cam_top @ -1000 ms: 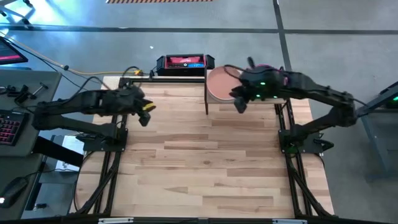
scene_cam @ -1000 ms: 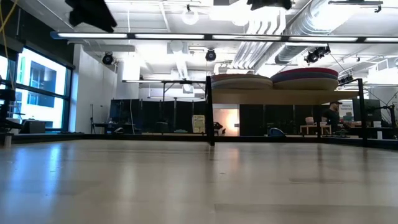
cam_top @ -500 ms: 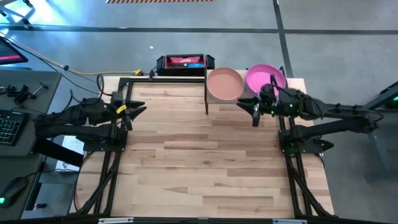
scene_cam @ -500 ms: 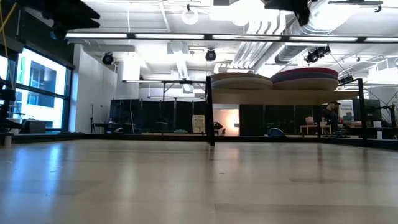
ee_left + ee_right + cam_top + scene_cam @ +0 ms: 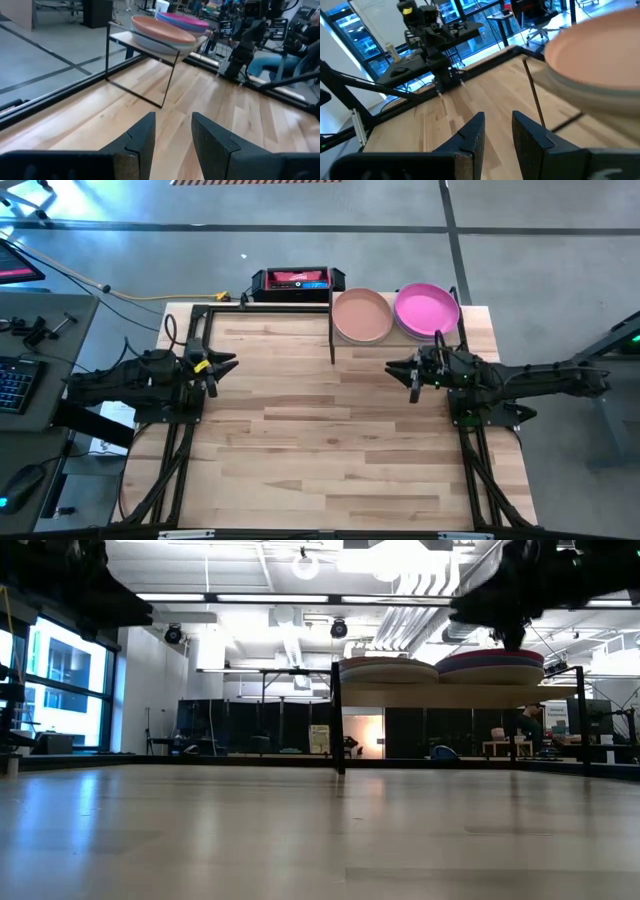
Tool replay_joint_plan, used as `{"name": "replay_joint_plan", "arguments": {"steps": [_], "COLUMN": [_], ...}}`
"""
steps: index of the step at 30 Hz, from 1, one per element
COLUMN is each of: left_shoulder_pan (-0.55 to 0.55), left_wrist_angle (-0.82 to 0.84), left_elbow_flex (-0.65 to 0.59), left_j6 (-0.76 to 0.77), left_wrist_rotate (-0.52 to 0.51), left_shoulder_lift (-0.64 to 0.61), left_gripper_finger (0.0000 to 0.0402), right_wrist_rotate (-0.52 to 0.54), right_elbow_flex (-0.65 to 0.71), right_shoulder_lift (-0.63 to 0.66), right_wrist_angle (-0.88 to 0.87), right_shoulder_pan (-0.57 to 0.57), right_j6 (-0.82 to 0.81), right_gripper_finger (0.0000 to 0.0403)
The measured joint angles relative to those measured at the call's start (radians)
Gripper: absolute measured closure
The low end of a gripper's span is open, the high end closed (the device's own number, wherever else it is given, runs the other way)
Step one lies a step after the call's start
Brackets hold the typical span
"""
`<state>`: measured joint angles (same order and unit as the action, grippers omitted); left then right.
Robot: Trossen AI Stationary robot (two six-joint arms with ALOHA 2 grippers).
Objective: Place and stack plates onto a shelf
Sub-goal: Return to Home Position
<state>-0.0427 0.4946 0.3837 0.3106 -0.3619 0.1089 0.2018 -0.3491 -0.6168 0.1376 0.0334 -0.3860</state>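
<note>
Two stacks of plates stand on the shelf [image 5: 470, 318] at the table's far edge. The stack topped by a peach plate [image 5: 362, 316] is on the left, and the one topped by a pink plate [image 5: 427, 308] is on the right. In the low view both stacks [image 5: 388, 670] [image 5: 490, 664] rest on the light-wood board [image 5: 440, 695]. My right gripper [image 5: 408, 372] is open and empty, hovering just near of the shelf. My left gripper [image 5: 218, 366] is also open and empty, by the table's left edge. In their wrist views, the left gripper [image 5: 172, 135] and the right gripper [image 5: 498, 127] hold nothing.
A black and red device [image 5: 292, 281] sits beyond the far edge. The shelf's black legs [image 5: 332, 332] stand on the tabletop [image 5: 320, 440], whose bare wood spreads between the arms and toward the near edge. A desk with a keyboard [image 5: 12, 385] is off to the left.
My right gripper has drawn back from above the pink stack toward the near and right side, uncovering the pink plate. My left gripper has pulled back toward the table's left edge and slightly nearer. The plate stacks have stayed still.
</note>
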Motion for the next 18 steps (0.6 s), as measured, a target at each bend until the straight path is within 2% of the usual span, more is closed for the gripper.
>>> {"name": "replay_joint_plan", "arguments": {"steps": [18], "left_shoulder_pan": [0.0], "left_wrist_angle": [-0.154], "left_elbow_flex": [-0.19], "left_j6": [-0.017], "left_wrist_rotate": [0.02], "left_shoulder_lift": [-0.006], "left_gripper_finger": [0.0287], "right_wrist_rotate": [-0.021], "right_elbow_flex": [0.238], "right_shoulder_lift": [0.147], "right_wrist_angle": [0.062], "right_shoulder_pan": [-0.002], "right_j6": [-0.042], "right_gripper_finger": [0.0322]}}
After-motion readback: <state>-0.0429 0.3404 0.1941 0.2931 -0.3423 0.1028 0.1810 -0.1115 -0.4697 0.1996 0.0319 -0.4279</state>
